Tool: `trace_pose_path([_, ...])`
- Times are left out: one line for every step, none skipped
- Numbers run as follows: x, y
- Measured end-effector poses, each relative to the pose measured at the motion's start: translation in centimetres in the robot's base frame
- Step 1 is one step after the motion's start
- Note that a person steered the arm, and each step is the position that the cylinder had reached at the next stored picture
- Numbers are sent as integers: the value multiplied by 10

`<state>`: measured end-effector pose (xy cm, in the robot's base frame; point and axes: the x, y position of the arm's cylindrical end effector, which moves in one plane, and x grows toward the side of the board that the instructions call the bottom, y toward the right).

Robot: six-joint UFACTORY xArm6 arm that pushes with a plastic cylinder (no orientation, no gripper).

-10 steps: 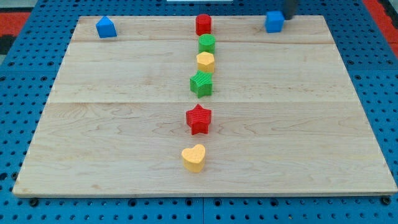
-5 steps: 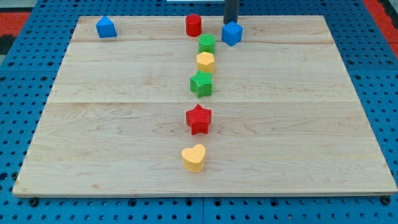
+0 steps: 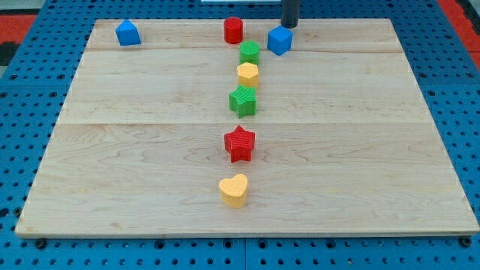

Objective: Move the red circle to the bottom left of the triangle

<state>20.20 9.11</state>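
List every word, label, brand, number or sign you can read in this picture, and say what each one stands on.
None: no text, number or sign can be read anywhere in the camera view.
The wooden board is bare wood grain.
The blocks are plain coloured, for example the red circle and the blue cube.
My tip, just above the blue cube's right, bears no marking.

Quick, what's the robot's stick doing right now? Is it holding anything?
No pincer here, just a rod: my tip holds nothing.
It sits at the view's top, just above and right of the blue cube, right of the red circle.
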Motion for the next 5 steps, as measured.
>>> trace_pose_path([0, 0])
trace_pose_path([-1, 0])
trace_pose_path([-1, 0])
trace_pose_path([0, 0])
trace_pose_path([0, -5])
